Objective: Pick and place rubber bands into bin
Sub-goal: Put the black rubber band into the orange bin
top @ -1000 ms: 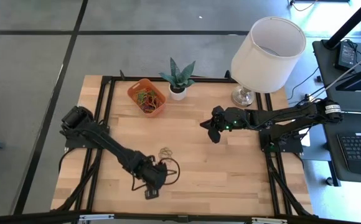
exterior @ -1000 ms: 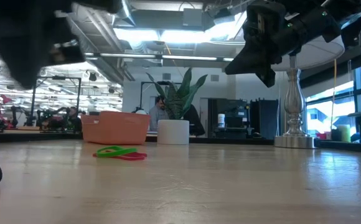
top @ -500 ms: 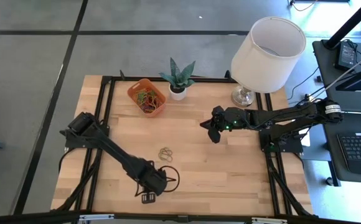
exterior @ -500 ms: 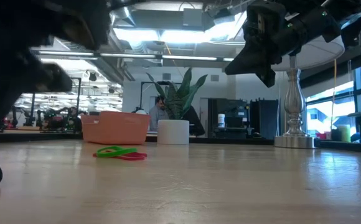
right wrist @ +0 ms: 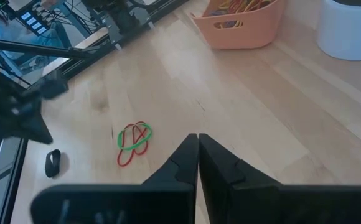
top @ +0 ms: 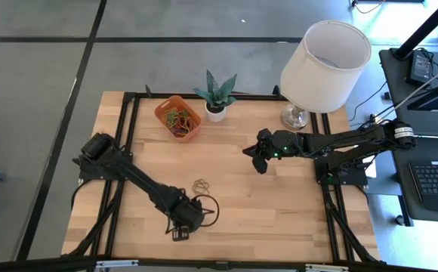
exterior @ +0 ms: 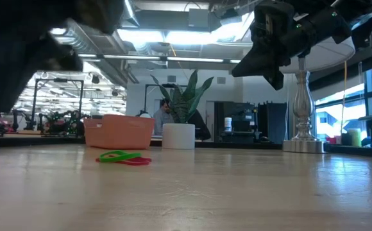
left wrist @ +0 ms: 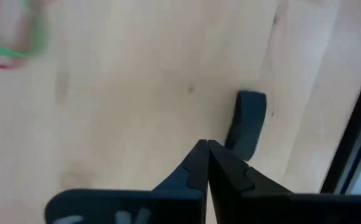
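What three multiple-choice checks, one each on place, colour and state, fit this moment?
1. Where do the loose rubber bands lie?
A. on bare wood between the bin and the table's near edge
B. inside the plant pot
C. under the lamp

2. What colours are those loose bands?
A. blue and white
B. green and red
C. all black

3. How do the left gripper's fingers stand?
A. wide open
B. shut on a band
C. shut, holding nothing

Answers: 1 A, the high view shows them on wood, apart from the orange bin. 2 B, the right wrist view shows green over red. 3 C, the left wrist view shows fingertips together, nothing between.
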Robot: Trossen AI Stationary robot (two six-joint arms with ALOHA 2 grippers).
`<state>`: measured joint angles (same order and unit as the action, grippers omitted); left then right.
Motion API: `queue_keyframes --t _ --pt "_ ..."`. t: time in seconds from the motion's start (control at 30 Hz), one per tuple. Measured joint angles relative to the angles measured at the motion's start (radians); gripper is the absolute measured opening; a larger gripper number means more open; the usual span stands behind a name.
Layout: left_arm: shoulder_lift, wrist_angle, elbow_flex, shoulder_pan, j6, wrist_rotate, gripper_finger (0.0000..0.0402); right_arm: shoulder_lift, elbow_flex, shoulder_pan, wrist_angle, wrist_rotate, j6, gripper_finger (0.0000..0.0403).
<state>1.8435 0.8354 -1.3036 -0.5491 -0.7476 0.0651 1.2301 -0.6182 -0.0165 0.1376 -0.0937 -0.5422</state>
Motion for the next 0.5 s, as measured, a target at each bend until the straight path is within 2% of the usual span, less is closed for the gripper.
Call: queue_keyframes --t 0.17,0.33,0.5 --pt "-0.059 0.109 -0.052 0.034 0.046 -0.049 0.0001 0.0 0.0 0.0 0.001 0.0 0.0 0.0017" --pt "-0.065 0.107 -0.057 0.049 0.039 -0.074 0.0004 0.0 0.0 0.0 0.001 0.0 0.0 0.0017" --pt "-0.029 0.085 -0.053 0.026 -0.011 -0.047 0.004 0.0 0.0 0.0 0.001 0.0 0.0 0.0017"
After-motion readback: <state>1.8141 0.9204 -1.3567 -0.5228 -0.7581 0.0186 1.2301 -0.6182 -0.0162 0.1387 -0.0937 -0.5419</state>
